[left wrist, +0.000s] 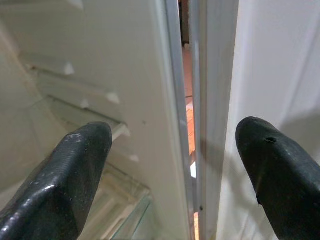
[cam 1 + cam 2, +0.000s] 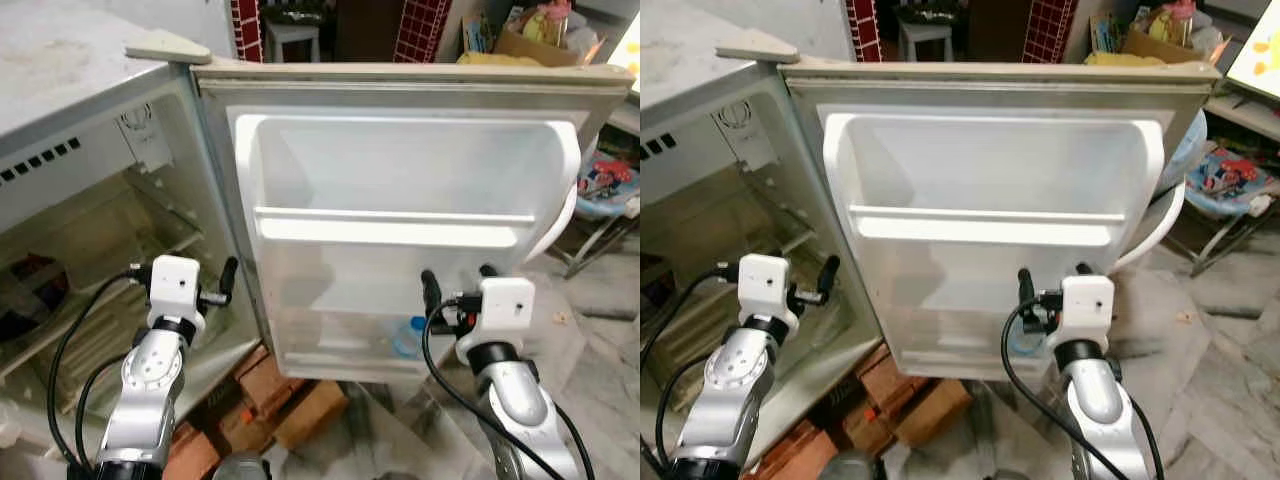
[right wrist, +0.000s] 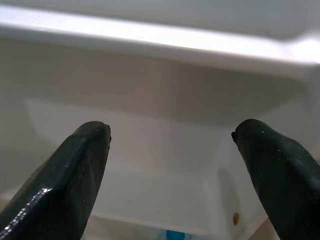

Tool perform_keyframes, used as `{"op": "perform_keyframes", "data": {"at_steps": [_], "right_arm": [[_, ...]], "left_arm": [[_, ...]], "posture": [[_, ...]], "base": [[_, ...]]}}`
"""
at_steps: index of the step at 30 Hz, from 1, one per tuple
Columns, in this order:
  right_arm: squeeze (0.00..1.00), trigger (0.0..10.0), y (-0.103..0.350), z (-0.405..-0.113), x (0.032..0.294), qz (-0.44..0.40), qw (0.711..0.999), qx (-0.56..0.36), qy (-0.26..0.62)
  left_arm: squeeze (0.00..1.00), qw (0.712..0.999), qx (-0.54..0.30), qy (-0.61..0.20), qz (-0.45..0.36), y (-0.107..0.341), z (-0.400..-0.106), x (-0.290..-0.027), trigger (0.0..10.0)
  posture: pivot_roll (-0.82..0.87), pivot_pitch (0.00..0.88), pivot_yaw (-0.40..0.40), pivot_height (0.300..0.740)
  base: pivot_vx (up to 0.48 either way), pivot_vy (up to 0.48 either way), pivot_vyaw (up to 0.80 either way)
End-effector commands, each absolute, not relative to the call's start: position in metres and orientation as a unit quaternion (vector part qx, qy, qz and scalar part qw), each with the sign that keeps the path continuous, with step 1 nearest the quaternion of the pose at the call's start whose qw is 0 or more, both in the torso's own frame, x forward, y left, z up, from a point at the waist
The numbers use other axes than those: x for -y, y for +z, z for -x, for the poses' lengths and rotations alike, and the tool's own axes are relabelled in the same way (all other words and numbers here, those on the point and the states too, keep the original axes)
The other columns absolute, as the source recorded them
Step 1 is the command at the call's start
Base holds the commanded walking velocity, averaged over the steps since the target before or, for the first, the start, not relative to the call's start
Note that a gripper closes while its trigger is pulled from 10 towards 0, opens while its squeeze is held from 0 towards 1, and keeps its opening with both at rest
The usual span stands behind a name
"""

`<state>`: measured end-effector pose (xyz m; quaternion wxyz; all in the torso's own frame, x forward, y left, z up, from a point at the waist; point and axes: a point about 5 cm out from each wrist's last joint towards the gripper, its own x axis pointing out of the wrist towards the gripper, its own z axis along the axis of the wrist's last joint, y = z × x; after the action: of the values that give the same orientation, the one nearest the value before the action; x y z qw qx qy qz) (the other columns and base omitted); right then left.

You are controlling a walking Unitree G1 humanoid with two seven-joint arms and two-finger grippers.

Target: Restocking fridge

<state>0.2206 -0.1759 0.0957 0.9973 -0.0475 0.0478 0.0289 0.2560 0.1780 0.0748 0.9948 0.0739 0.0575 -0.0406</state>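
the white fridge door [image 2: 400,200] stands swung wide open, its moulded inner liner facing the robot, and a clear plastic water bottle with a blue cap [image 2: 408,336] sits low in the bottom door shelf [image 2: 330,362]. the upper door shelf [image 2: 390,228] looks bare. to do this step well, i judge the right arm should back straight out from the door without brushing the bottle, keeping its fingers above the bottom shelf's lip so nothing gets tipped, and the next item should go beside the bottle rather than against it.

the right gripper [image 2: 455,283] hovers in front of the door liner, just above and beside the bottle, its two black fingers spread wide and holding nothing; in its wrist view the blue cap [image 3: 175,235] shows low between the fingers. the left gripper [image 2: 226,282] is raised near the hinge edge of the cabinet [image 2: 100,230], fingers also spread wide, empty, pointing at the gap between cabinet and door and touching neither as far as can be told.
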Motion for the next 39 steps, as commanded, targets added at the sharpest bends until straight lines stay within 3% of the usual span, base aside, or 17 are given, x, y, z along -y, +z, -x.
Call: {"op": "perform_keyframes", "data": {"at_steps": [1, 13, 19, 24, 39], "right_arm": [[0.00, 10.0, 0.096, -0.221, 0.180, 0.057, 0.997, -0.049, 0.034], [0.00, 10.0, 0.073, -0.230, 0.173, 0.020, 0.997, -0.070, -0.041], [0.00, 10.0, 0.062, -0.222, 0.185, 0.025, 0.992, -0.093, -0.076], [0.00, 10.0, 0.062, -0.234, 0.191, 0.012, 0.992, -0.088, -0.091], [0.00, 10.0, 0.065, -0.248, 0.179, 0.022, 0.996, -0.063, -0.058]], "left_arm": [[0.00, 0.993, -0.066, -0.040, -0.087, 0.073, -0.255, -0.177, 10.0], [0.00, 0.993, -0.076, -0.033, -0.088, 0.061, -0.255, -0.176, 10.0], [0.00, 0.994, -0.061, -0.036, -0.081, 0.070, -0.259, -0.169, 10.0], [0.00, 0.994, -0.053, -0.038, -0.084, 0.073, -0.264, -0.169, 10.0], [0.00, 0.995, -0.041, -0.031, -0.081, 0.078, -0.271, -0.166, 10.0]], "posture": [[0.01, 0.000, 0.005, 0.740], [0.03, 0.000, -0.042, 0.740], [0.04, 0.000, -0.021, 0.740], [0.04, 0.000, -0.017, 0.740], [0.03, 0.002, -0.003, 0.740]], "base": [[0.000, 0.000, 0.00], [0.000, 0.000, 0.00], [0.000, -0.382, 0.00], [0.000, -0.394, 0.00], [0.000, -0.388, 0.00]]}}
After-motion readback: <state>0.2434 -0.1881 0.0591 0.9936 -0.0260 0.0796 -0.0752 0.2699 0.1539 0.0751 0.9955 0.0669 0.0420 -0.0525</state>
